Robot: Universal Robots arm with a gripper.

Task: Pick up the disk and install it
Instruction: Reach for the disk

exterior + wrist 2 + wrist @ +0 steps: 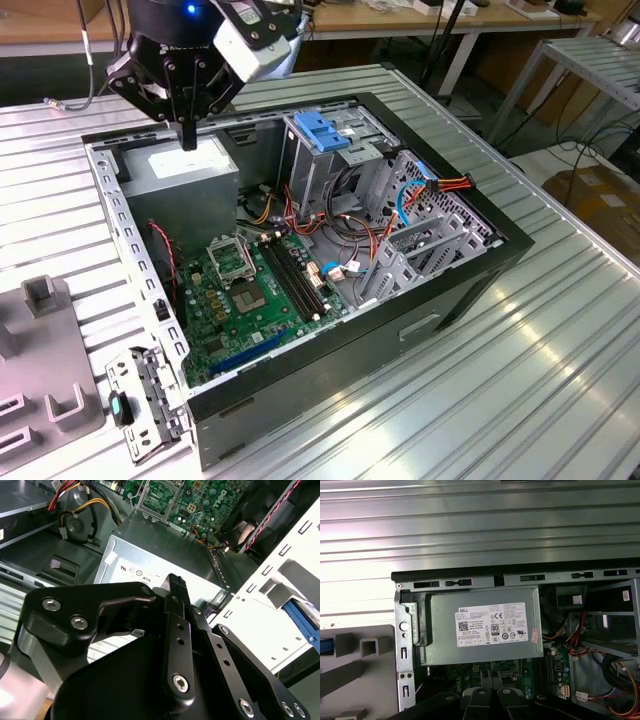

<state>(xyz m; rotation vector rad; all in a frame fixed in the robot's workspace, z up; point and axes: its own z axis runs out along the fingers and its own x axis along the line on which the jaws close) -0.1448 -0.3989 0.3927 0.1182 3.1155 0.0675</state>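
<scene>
Open air lies above the opened computer case on the ribbed table. The gripper, fingers pressed together, hangs just over the power supply, which fills the case corner at the exterior view's left. Beside it the drive cage stands tall, with loose cables strung across the gap at its foot. The circuit board lies low with room above it, hemmed in by the case walls.
</scene>
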